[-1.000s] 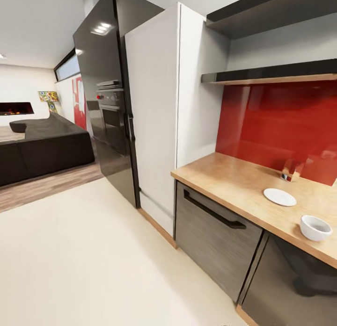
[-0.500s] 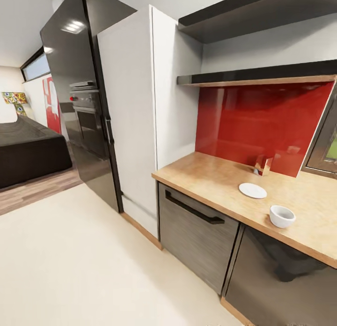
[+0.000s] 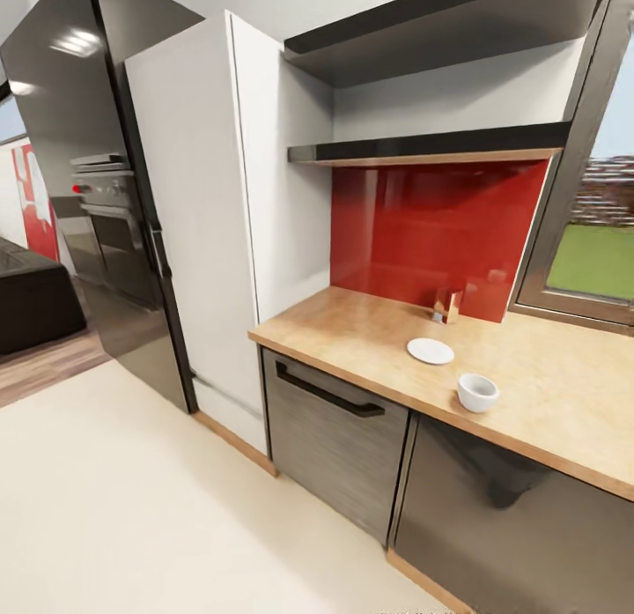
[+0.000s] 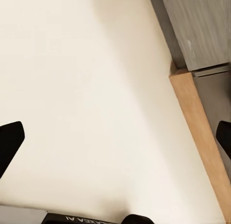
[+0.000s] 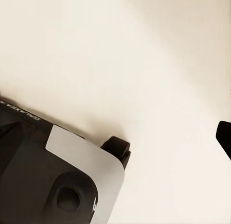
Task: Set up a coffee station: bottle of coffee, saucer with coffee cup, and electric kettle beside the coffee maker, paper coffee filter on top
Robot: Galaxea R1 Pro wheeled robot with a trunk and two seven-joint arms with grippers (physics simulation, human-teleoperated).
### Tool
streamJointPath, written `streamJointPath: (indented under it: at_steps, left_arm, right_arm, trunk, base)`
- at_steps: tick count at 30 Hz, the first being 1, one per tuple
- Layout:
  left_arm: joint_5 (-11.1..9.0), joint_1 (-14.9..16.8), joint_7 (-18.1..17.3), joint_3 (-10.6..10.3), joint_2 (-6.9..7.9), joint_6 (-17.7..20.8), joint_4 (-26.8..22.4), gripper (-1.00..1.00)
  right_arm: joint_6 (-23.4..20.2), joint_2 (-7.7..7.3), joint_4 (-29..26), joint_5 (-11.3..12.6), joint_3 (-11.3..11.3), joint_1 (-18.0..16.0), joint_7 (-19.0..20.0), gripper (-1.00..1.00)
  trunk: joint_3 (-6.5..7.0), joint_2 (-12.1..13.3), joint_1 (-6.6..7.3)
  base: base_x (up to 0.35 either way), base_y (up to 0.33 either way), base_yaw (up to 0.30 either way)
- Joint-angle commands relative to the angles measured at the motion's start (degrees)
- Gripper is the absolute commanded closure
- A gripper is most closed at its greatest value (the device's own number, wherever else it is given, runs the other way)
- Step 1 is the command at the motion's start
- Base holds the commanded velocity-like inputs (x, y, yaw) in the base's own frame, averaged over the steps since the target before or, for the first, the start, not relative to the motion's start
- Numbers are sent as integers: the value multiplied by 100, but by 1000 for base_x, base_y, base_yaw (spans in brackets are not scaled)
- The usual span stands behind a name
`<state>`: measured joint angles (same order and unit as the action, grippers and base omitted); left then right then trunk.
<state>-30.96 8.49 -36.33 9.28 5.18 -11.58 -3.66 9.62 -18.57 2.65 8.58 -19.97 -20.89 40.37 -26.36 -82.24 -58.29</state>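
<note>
Nearest the robot, cream floor [image 3: 132, 508] is lying open. In the left wrist view the left gripper [image 4: 115, 137] is hanging over it with its two dark fingertips [image 4: 9, 142] spread wide and nothing between them, the cabinet plinth [image 4: 199, 123] running just beside. In the right wrist view one fingertip [image 5: 224, 137] of the right gripper is showing above the robot's own base [image 5: 53, 176]; whether that gripper is wide or narrow cannot be told.

Further out, at about 2 o'clock in the head view, the wooden surface [image 3: 563, 403] is carrying the coffee cup [image 3: 477, 391] near its front edge. The saucer [image 3: 430, 351] is sitting apart from the cup, at its 10 o'clock. Behind both, a small box-like item [image 3: 447, 307] is standing against the red backsplash [image 3: 440, 226]; its identity cannot be told. Above, the dark shelf [image 3: 423, 145] is showing no bottle on its visible length.

Risks, as judged:
- The base is running close to the plinth, so a tight turn could be scraping the cabinets.
- The cup is resting near the edge, so a low arm sweep could be knocking it to the floor.
- A blind reach up to the shelf could be striking its underside.
</note>
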Motion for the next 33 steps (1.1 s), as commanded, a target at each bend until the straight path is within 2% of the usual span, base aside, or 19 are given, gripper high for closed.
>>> streamJointPath:
  at_steps: [1,6,15,20,33]
  left_arm:
    - [38,3,-23,45,1,-20,7,-100]
    - [38,3,-24,40,1,-20,6,-100]
    - [38,3,-24,34,1,-20,5,-100]
    - [38,3,-23,34,1,-20,5,-100]
    - [38,3,-29,39,1,-20,5,-100]
  right_arm:
    - [37,3,25,56,-51,-11,22,-100]
    - [40,3,22,59,-51,-15,22,-100]
    - [40,3,24,65,-51,-13,23,-100]
    - [40,3,25,62,-51,-13,23,-100]
    - [36,3,24,61,-51,-11,31,-100]
  trunk:
    - [-3,-4,0]
    - [6,-4,0]
    - [7,-4,0]
    - [7,-4,0]
    - [7,-4,0]
  base:
    - [0,5,-272]
    - [26,115,-171]
    - [106,288,-28]
    - [121,293,-159]
    - [12,25,-276]
